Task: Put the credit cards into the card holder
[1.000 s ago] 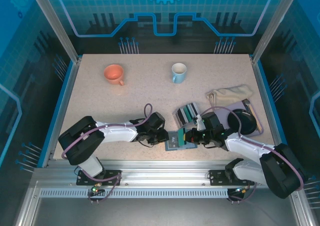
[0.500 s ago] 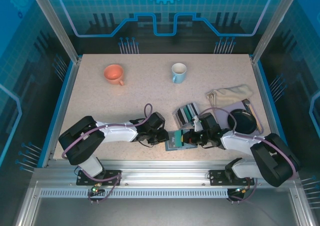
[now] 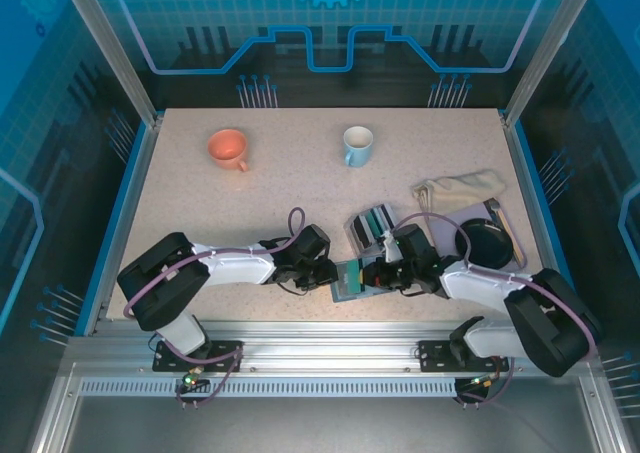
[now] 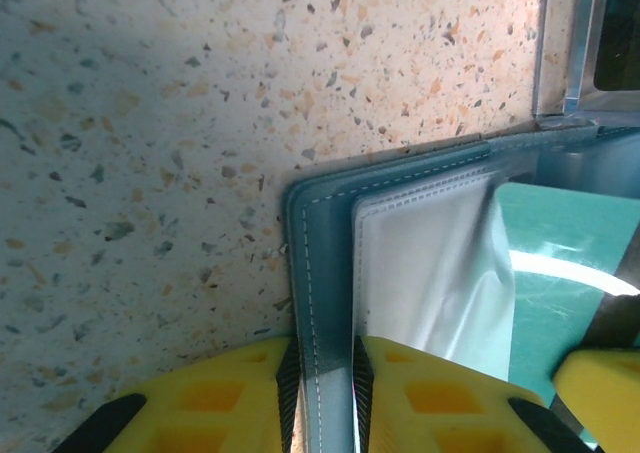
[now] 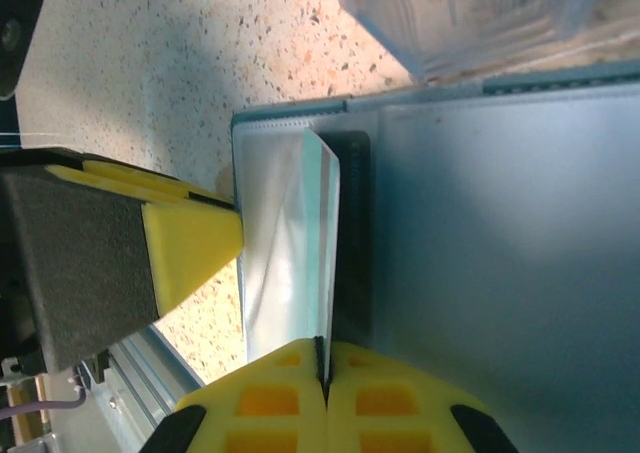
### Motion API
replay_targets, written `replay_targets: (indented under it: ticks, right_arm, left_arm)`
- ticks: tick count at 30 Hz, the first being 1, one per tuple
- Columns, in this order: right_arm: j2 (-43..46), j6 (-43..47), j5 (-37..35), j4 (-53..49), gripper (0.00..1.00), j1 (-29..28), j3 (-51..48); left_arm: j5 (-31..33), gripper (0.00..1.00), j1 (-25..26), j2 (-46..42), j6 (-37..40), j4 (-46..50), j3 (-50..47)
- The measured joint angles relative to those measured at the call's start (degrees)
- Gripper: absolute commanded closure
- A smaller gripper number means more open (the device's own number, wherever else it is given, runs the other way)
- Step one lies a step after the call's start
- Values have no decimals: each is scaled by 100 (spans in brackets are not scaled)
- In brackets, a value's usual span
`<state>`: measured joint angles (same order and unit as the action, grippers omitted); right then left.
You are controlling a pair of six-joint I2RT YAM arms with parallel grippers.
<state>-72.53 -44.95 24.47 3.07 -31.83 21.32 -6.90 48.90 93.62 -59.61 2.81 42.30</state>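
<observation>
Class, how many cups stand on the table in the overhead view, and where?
2. An orange cup stands at the far left; a pale blue cup stands at the far centre. No others seem hidden.

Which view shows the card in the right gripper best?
Left wrist: the teal card shows its face, against the open card holder. Right wrist sees it edge-on, pinched in the right gripper. Top external: too small to make out.

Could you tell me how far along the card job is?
Done: the card holder lies open, its edge pinched by the left gripper. In hand: the right gripper holds one credit card edge-on at a clear pocket. Left: seating it, then the cards in the grey rack.
</observation>
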Motion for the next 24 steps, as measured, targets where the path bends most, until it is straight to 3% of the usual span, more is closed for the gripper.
replay_targets:
  ticks: [7,24]
  right_arm:
    - [63,181,55,-337,97,76,0]
    - [-472,-63,380,170,97,35,35]
  left_arm:
    - [0,76,2,4,0,-15,0]
    - [2,76,0,24,2,-9,31]
